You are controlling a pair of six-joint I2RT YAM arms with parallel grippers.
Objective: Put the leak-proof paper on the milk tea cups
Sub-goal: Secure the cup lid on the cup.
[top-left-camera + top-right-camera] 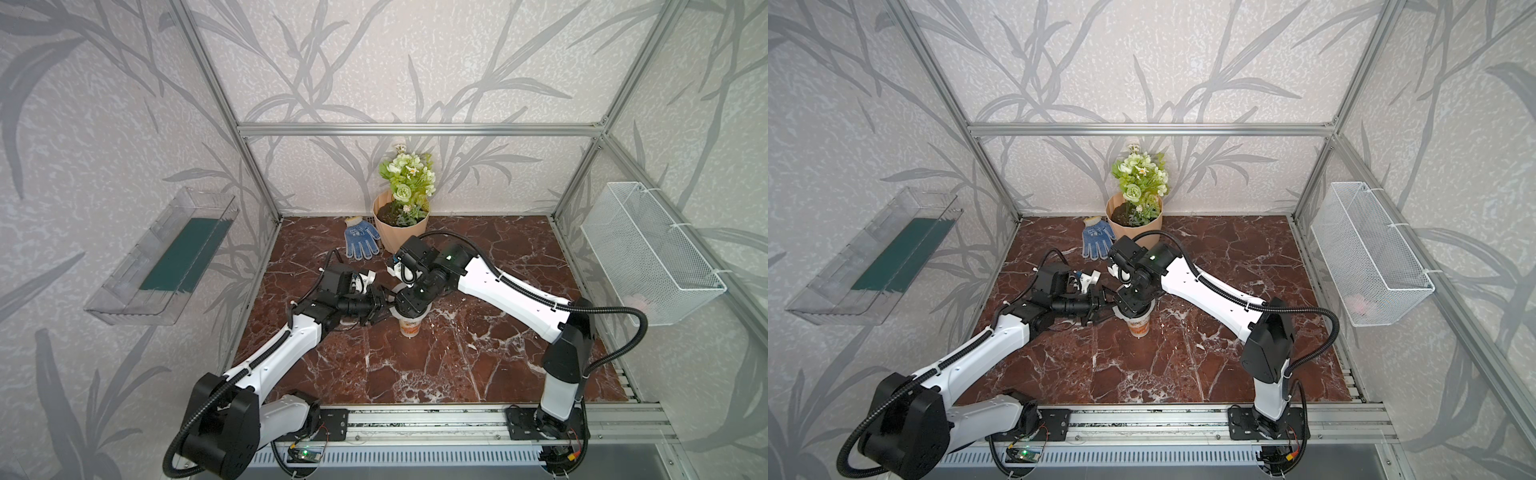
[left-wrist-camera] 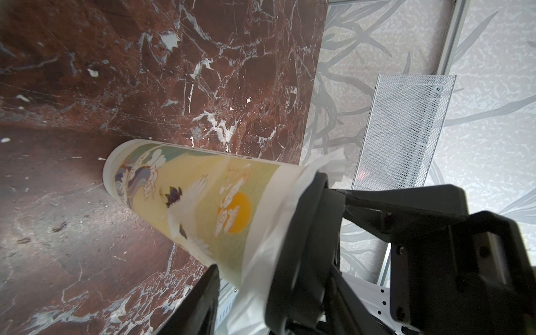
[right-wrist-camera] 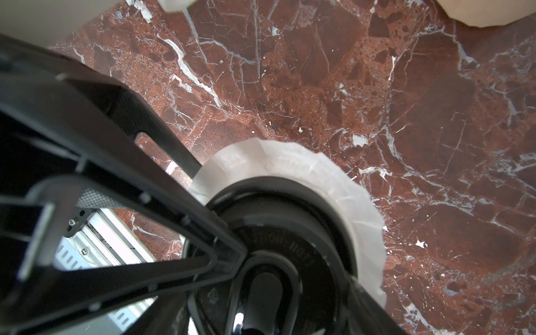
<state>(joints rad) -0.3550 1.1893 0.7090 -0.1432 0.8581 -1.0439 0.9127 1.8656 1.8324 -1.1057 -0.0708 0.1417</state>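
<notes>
Right fingers (image 3: 130, 107) clamp black lid (image 3: 290, 208) onto leak-proof paper (image 3: 348, 188) atop cup (image 2: 203, 203); left fingers (image 2: 200, 301) near cup, state unclear.

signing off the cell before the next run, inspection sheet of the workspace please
surface: red marble table, no spills seen
job's things: milk tea cup upright; leak-proof paper draped over its mouth, black lid on top
clutter: blue glove and flower pot at the back
grippers: left gripper beside the cup's rim, right gripper on the lid; grip unclear for both
cables: black conduits along both arms
surroundings: wire basket and clear tray on the side walls
</notes>
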